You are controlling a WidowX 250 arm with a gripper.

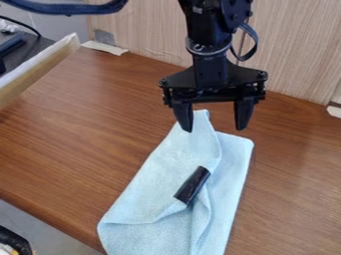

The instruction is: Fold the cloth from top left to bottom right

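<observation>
A light blue cloth (160, 174) lies on the wooden table, running from the middle down to the bottom edge of the view, with folds and overlapping layers along its right side. Its narrow top corner rises to a peak between the fingers of the gripper (214, 127). The gripper hangs over the cloth's upper end with its fingers wide apart, open, the left one in front of or against the cloth's upper left edge. Whether it touches the cloth I cannot tell. A short black cylinder (192, 185) lies slanted on the middle of the cloth.
The brown table (86, 129) reaches back to a light wood panel (293, 55). A pale wooden board (40, 67) stands at the upper left, with dark items behind it. The table's front edge runs along the lower left, and a black object (15, 241) shows in the bottom left corner.
</observation>
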